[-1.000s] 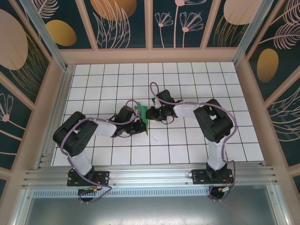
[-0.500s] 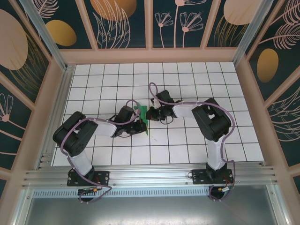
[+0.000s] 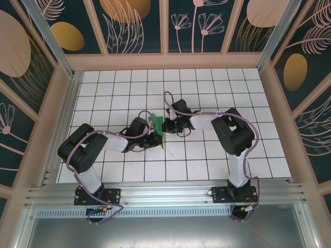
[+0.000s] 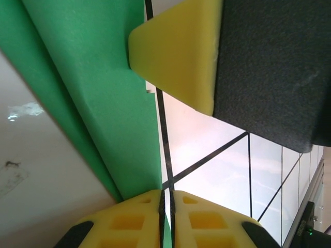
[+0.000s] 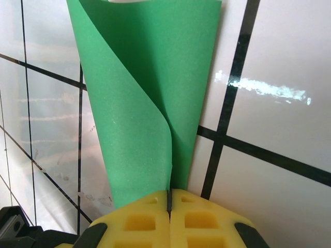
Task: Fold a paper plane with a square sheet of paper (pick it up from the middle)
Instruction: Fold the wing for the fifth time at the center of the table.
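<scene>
Place: a white tiled table (image 3: pixel 207 155) inside a walled cell, with two arms reaching in from the near edge and meeting at mid-table.
Paper: the green paper (image 3: pixel 156 125) sits at that meeting point, held between the two claws and doubled over on itself into a narrow band, no longer a flat square.
Long axis: seen from above, the band runs from the near side towards the far wall, its far end leaning a little left.
Left claw: the left claw (image 4: pixel 166 195) reaches in from the left and near side. Its pads are almost touching, with a sliver of green edge in the slit — pinching the paper, as far as I can tell.
Right claw: the right claw (image 5: pixel 169 196) reaches in from the right. Its pads are pressed together, and the curled sheet rises out from between them, so it is gripping the paper.
Nearer arm: neither, since both touch the paper and their pinches lie just beside each other.
Fold: a loose curve, not yet pressed flat.
Next move, my guess: one claw lets go and regrips along the band — pulling against each other could tear it.
</scene>
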`<state>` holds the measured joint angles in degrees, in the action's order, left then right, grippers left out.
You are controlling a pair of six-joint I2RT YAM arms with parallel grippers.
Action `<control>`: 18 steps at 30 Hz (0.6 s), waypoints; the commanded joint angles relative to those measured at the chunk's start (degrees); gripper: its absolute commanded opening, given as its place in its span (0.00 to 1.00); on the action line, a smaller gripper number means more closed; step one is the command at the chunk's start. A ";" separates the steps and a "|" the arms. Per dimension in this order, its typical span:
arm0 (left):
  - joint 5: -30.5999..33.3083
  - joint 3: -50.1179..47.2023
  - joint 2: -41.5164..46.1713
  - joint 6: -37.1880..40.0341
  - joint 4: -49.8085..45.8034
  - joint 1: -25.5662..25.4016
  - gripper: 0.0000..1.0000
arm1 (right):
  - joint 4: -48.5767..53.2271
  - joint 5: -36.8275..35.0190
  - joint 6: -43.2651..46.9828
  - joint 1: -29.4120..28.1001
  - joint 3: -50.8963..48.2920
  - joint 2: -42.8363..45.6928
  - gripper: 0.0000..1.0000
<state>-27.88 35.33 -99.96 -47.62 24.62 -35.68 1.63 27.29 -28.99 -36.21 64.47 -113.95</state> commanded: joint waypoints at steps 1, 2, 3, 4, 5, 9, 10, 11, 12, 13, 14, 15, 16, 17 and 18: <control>-1.39 -2.10 -0.13 -1.23 0.98 -0.35 0.16 | 1.74 -3.03 0.29 -0.31 1.36 -2.33 0.01; -1.98 -2.57 -0.09 -1.58 2.23 -0.42 0.16 | 1.81 -3.12 0.25 -0.37 1.41 -2.50 0.01; -2.74 -2.94 -0.03 -2.14 3.38 -0.39 0.17 | 1.96 -3.25 0.13 -0.42 1.45 -2.63 0.01; -3.12 -3.19 -0.05 -2.51 4.12 -0.36 0.17 | 2.12 -3.37 0.07 -0.53 1.45 -2.81 0.01; -3.54 -3.38 0.07 -2.71 4.73 -0.37 0.17 | 2.19 -3.32 0.01 -0.51 1.54 -2.85 0.01; -5.43 -4.08 -0.09 -3.40 7.04 -0.38 0.17 | 2.43 -3.51 -0.27 -0.66 1.79 -3.27 0.01; -5.68 -4.21 -0.14 -3.78 7.74 -0.37 0.17 | 2.45 -3.56 -0.27 -0.71 1.80 -3.34 0.01; -6.02 -4.39 -0.14 -3.89 8.13 -0.35 0.17 | 2.54 -3.56 -0.34 -0.69 1.90 -3.44 0.01; -6.19 -4.42 -0.10 -3.89 8.29 -0.39 0.18 | 2.53 -3.64 -0.36 -0.72 1.89 -3.45 0.01; -6.12 -4.47 0.03 -3.92 8.25 -0.36 0.17 | 2.58 -3.63 -0.50 -0.71 1.93 -3.61 0.01; -5.90 -4.40 0.18 -3.91 8.17 -0.41 0.18 | 2.64 -3.65 -0.54 -0.76 1.93 -3.64 0.01; -5.86 -4.38 0.06 -3.76 7.85 -0.40 0.17 | 2.61 -3.60 -0.62 -0.74 1.90 -3.70 0.01; -5.70 -3.99 0.01 -3.52 7.22 -0.38 0.17 | 2.75 -3.65 -0.71 -0.81 1.98 -3.78 0.01; -5.17 -3.64 -0.14 -3.19 6.21 -0.39 0.17 | 2.82 -3.71 -0.79 -0.83 1.94 -3.83 0.01; -4.92 -3.41 -0.31 -2.65 5.41 -0.57 0.16 | 2.89 -3.79 -0.80 -0.87 1.98 -3.83 0.01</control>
<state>-31.51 31.83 -99.90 -50.68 31.51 -35.66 2.15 27.00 -29.08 -36.56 65.82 -114.85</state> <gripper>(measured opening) 0.168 0.062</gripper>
